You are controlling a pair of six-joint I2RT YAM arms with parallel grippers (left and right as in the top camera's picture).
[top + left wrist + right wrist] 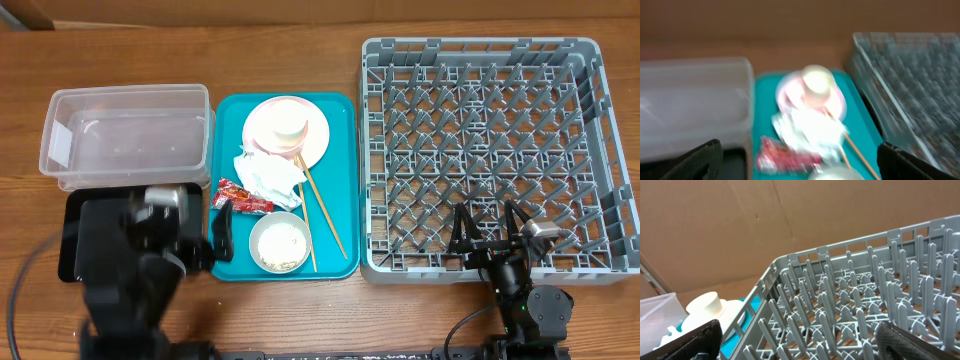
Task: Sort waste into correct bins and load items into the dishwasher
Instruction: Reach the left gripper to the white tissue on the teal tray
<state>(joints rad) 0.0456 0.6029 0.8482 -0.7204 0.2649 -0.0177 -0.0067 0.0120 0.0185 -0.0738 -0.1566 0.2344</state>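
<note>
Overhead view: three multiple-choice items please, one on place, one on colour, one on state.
1. Where does the small red snack wrapper lie?
A. in the clear plastic tub
B. on the teal rectangular serving tray
C. on the wooden table

2. What colour is the round plate?
A. pale pink
B. black
C. blue

3. The large square grey plastic dish rack is:
A. full of bowls
B. holding one cup
C. holding no dishes

Key:
1 B: the wrapper lies near the tray's left edge, beside the crumpled white paper napkin.
2 A: its rim shows pale pink against the teal.
3 C: only bare pegs show.
</note>
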